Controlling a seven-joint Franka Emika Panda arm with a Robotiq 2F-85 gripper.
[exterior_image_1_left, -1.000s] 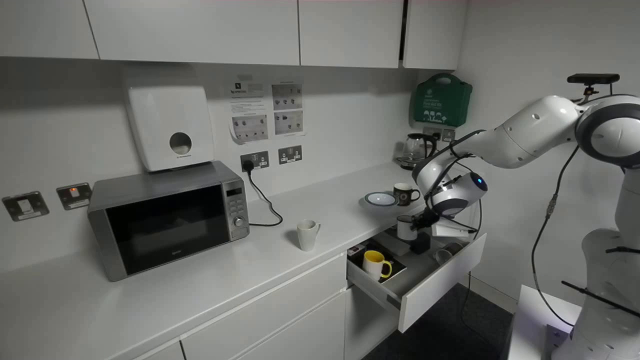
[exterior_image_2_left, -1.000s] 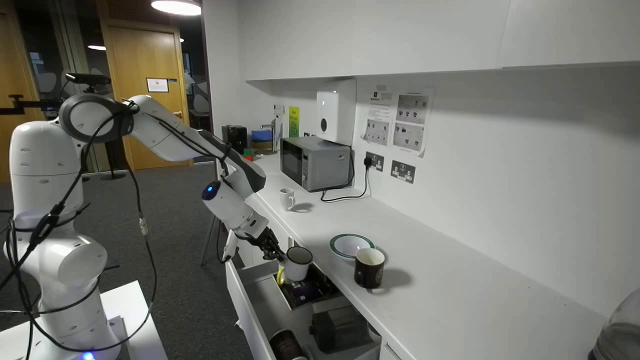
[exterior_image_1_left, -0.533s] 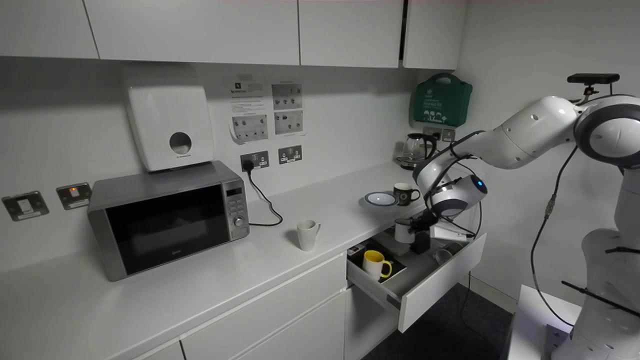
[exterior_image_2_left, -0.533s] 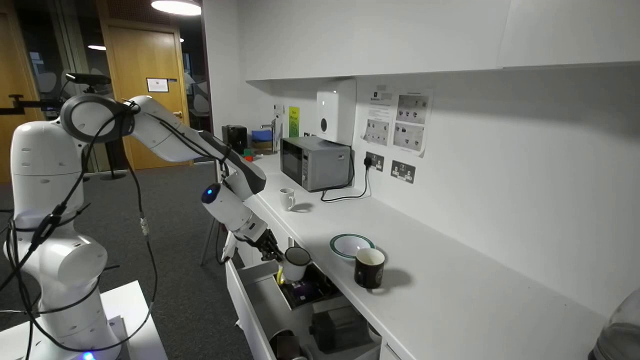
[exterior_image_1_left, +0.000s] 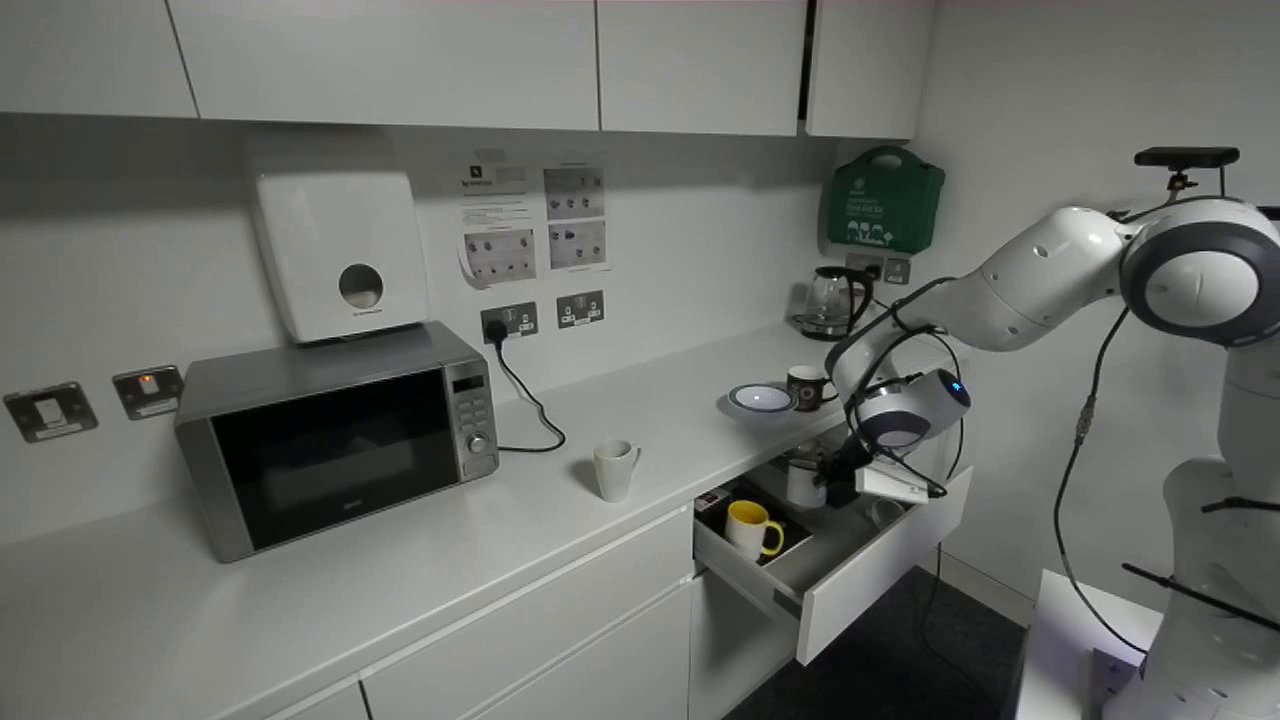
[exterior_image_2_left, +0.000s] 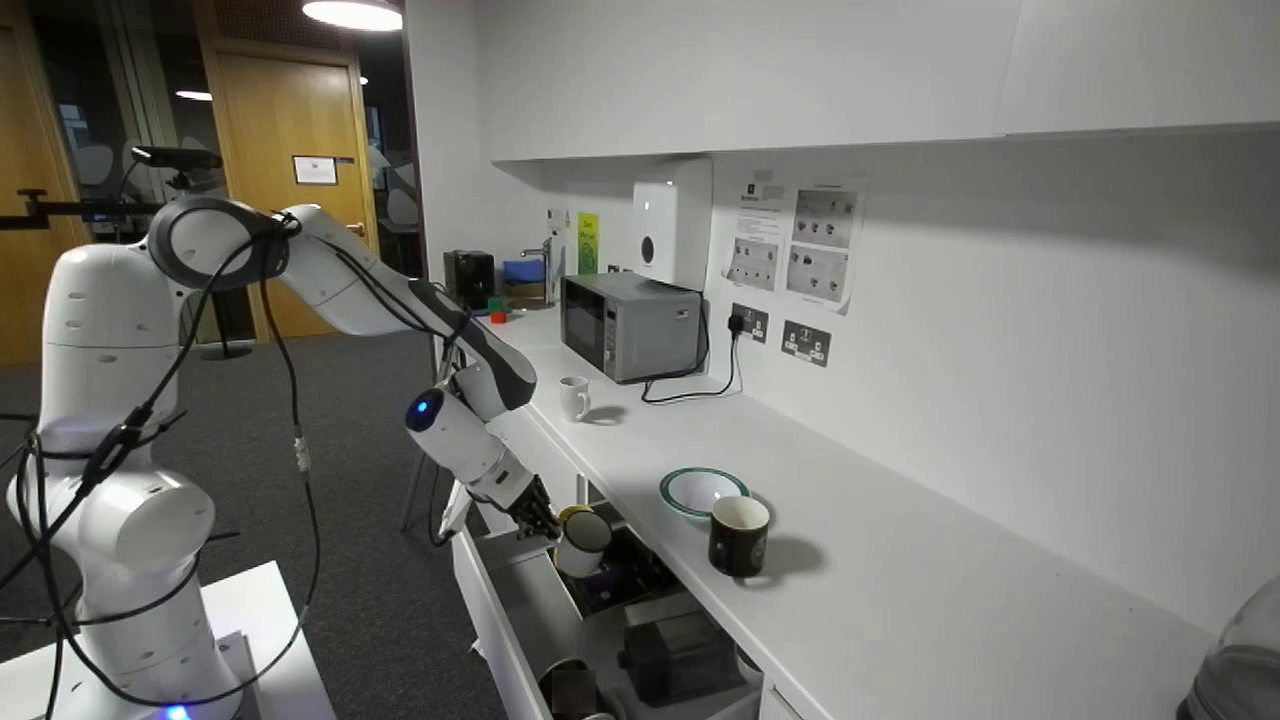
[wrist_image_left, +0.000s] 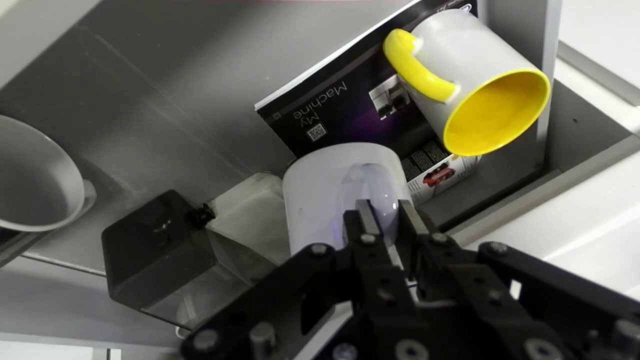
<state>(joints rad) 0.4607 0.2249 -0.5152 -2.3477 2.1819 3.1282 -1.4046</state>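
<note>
While the gripper (wrist_image_left: 385, 209) pinches the white mug (wrist_image_left: 317, 197), apparently by its handle, we see both sunk lower than a second ago in both exterior views, the mug now seeming tilted. We judge that the work has passed from carrying to lowering into the open drawer (exterior_image_1_left: 885, 572). Toward the drawer edge nearest the countertop (exterior_image_2_left: 900, 590), we find the mug between the yellow-lined mug (wrist_image_left: 467, 55), beside the side wall, and the dark container (wrist_image_left: 155, 250). Whether its base touches the booklet (wrist_image_left: 345, 102) or the drawer floor, we cannot tell.
</note>
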